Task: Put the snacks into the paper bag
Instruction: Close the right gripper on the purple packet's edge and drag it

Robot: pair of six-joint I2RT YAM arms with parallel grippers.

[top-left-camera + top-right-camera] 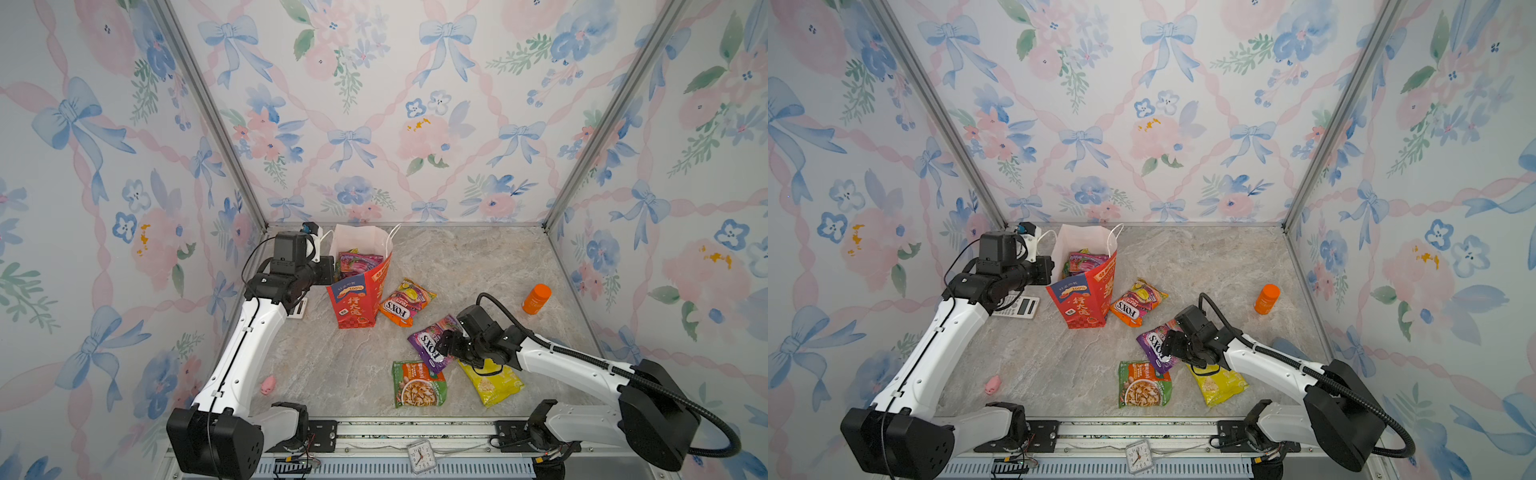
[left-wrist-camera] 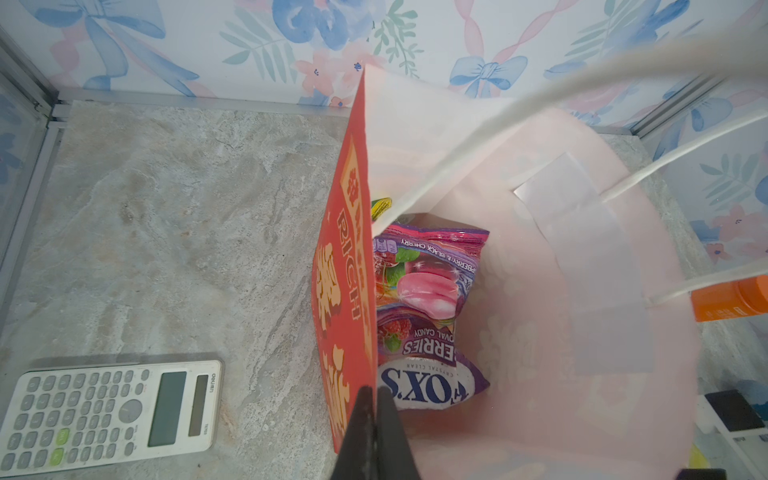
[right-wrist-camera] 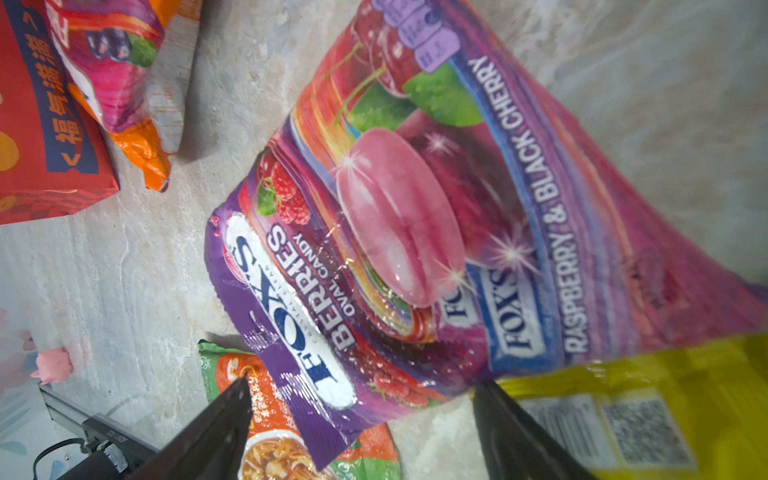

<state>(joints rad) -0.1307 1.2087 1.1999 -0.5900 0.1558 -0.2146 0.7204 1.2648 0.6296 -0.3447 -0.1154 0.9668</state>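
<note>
The paper bag (image 1: pixel 357 303) stands at the back left of the table (image 1: pixel 332 374), where we see our left gripper (image 2: pixel 371 392) clamped on its rim and snacks (image 2: pixel 419 291) inside, while our right gripper (image 3: pixel 365 384) hangs with jaws spread over the purple packet (image 3: pixel 415 216) lying toward the front right.

A back wall (image 1: pixel 374 124), a left wall (image 1: pixel 83 208) and a right wall (image 1: pixel 685 187) close in the space. All are papered alike, with blue bows, pink and blue flowers, green sprigs and a lattice of pink ribbon on white. Silver metal posts (image 1: pixel 216 124) run up the two back corners, and a thin metal strip (image 1: pixel 457 224) lines the foot of the back wall. The floor (image 1: pixel 332 365) is grey-beige stone pattern with pale veins. A metal rail (image 1: pixel 415 428) crosses the front edge. Light is soft and even, with faint shadows.
</note>
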